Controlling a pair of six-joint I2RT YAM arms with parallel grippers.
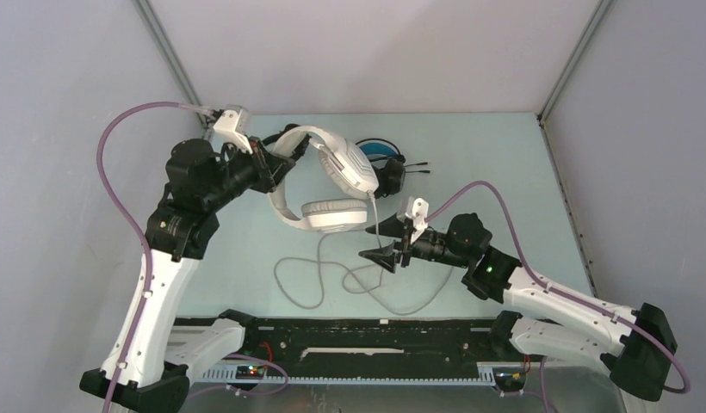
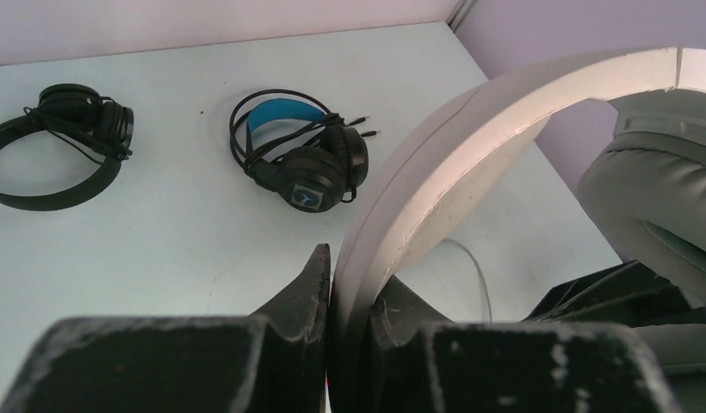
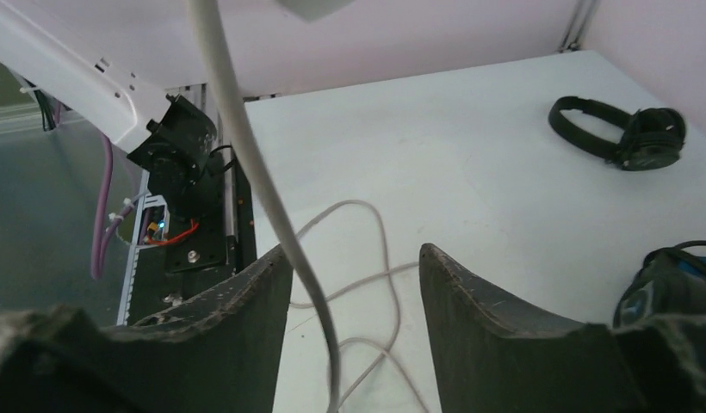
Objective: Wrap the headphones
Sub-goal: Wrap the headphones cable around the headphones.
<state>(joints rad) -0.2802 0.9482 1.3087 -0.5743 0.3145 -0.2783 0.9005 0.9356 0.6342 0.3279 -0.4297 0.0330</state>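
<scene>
left wrist view: all-black headphones [image 2: 104, 129], unseen overhead

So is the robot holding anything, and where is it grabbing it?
The left gripper pinches the white over-ear headphones by the headband. The right gripper is open; the white cable hangs loose beside it.

A pale blue desk [image 1: 504, 155] sits inside an enclosure of plain grey walls [image 1: 358, 52], with metal struts [image 1: 167, 53] running up the two far corners.
</scene>
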